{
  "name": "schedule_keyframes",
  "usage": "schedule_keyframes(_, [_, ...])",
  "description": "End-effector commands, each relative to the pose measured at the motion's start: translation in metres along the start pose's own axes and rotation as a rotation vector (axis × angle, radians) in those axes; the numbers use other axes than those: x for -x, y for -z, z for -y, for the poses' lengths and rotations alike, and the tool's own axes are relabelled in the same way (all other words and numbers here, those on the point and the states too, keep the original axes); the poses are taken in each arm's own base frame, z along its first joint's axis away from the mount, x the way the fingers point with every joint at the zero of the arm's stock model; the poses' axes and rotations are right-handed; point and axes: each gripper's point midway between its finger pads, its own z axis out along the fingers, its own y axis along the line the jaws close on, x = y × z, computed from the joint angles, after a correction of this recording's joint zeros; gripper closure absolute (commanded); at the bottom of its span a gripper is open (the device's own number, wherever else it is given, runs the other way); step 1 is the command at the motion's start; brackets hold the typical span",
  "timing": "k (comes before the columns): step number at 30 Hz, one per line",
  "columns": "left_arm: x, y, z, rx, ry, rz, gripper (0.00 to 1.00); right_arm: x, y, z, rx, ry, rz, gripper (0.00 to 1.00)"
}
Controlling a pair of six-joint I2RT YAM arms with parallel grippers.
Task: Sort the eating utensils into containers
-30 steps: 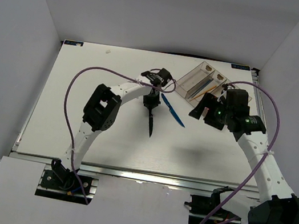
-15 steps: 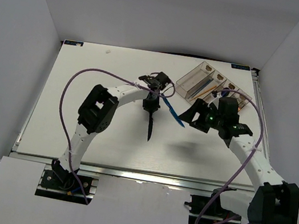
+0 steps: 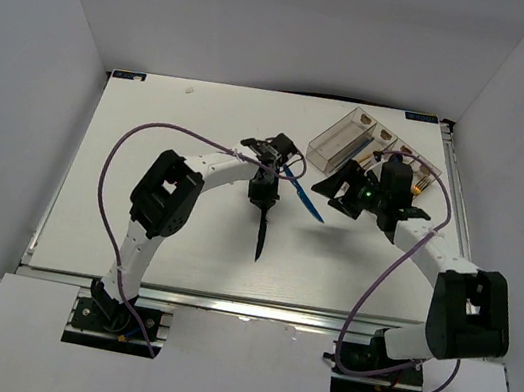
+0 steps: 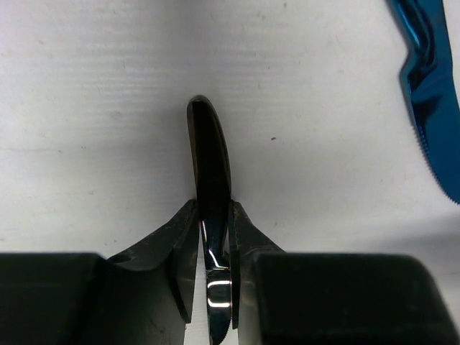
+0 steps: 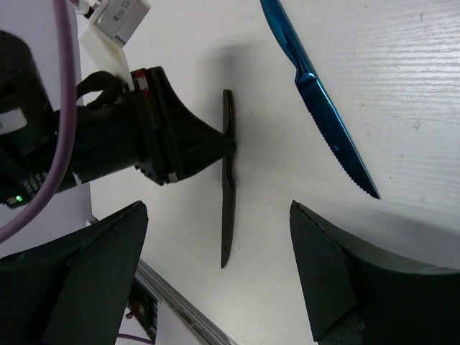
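My left gripper [image 3: 262, 196] is shut on the black knife [image 3: 260, 236] near its handle end, with the blade pointing toward the near edge. The left wrist view shows the knife [image 4: 208, 144] pinched on edge between my fingertips [image 4: 183, 230]. The blue knife [image 3: 303, 193] lies flat on the table just right of it, also in the left wrist view [image 4: 431, 93]. My right gripper [image 3: 329, 190] is open and empty, hovering right of the blue knife [image 5: 316, 93]. The right wrist view also shows the black knife [image 5: 228, 194]. The clear tray [image 3: 338, 138] stands at the back right.
The tray holds several utensils, with a gold fork [image 3: 419, 183] at its right end, partly hidden behind my right arm. Purple cables loop over both arms. The table's near edge rail [image 3: 253, 306] runs along the front.
My right arm has swung left from the tray toward the blue knife. My left gripper has moved a little toward the near edge with the black knife in it.
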Motion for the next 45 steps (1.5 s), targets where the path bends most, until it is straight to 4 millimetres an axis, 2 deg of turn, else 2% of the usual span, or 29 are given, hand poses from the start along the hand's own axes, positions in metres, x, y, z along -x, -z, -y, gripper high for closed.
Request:
schedule_keyframes(1, [0.003,0.034,0.014,-0.083,-0.009,0.024,1.0,0.016,-0.014,-0.011,0.068,0.009,0.015,0.16])
schedule_keyframes(6, [0.005,0.041,0.016,-0.089,-0.016,0.036,1.0,0.011,-0.03,-0.001,0.049,-0.046,-0.038,0.17])
schedule_keyframes(7, [0.006,0.043,0.016,-0.086,-0.016,0.038,1.0,0.006,-0.035,0.004,0.038,-0.055,-0.061,0.17])
schedule_keyframes(9, [0.007,0.045,0.016,-0.082,-0.025,0.04,1.0,0.0,-0.04,0.002,0.041,-0.038,-0.088,0.17])
schedule_keyframes(11, [0.007,0.045,0.016,-0.081,-0.027,0.039,1.0,-0.014,-0.05,0.004,0.03,-0.037,-0.145,0.17])
schedule_keyframes(15, [0.002,0.038,0.011,-0.047,-0.034,0.024,1.0,-0.027,-0.057,0.01,0.01,-0.044,-0.181,0.17])
schedule_keyframes(20, [-0.002,0.031,0.006,-0.006,-0.044,0.016,1.0,-0.023,-0.055,0.004,0.014,-0.041,-0.16,0.17])
schedule_keyframes(22, [0.005,0.034,0.007,0.008,-0.048,0.044,1.0,-0.019,-0.056,0.004,0.004,-0.028,-0.16,0.17])
schedule_keyframes(24, [0.011,0.042,0.01,0.034,-0.065,0.065,1.0,-0.02,-0.056,0.008,-0.017,-0.026,-0.168,0.17])
schedule_keyframes(27, [0.009,0.037,0.003,0.088,-0.087,0.047,1.0,-0.021,-0.054,0.01,-0.036,-0.031,-0.164,0.17])
schedule_keyframes(33, [0.014,0.045,0.009,0.079,-0.098,0.065,1.0,-0.028,-0.058,0.02,-0.063,-0.058,-0.19,0.16])
schedule_keyframes(37, [0.009,0.045,0.016,0.04,-0.107,0.044,1.0,-0.026,-0.062,0.01,0.01,-0.047,-0.186,0.16])
schedule_keyframes(40, [0.007,0.047,0.021,0.014,-0.107,0.041,1.0,-0.015,-0.07,-0.001,0.065,-0.034,-0.168,0.16])
schedule_keyframes(45, [0.008,0.054,0.031,-0.035,-0.106,0.041,1.0,-0.01,-0.087,-0.004,0.101,-0.043,-0.196,0.17])
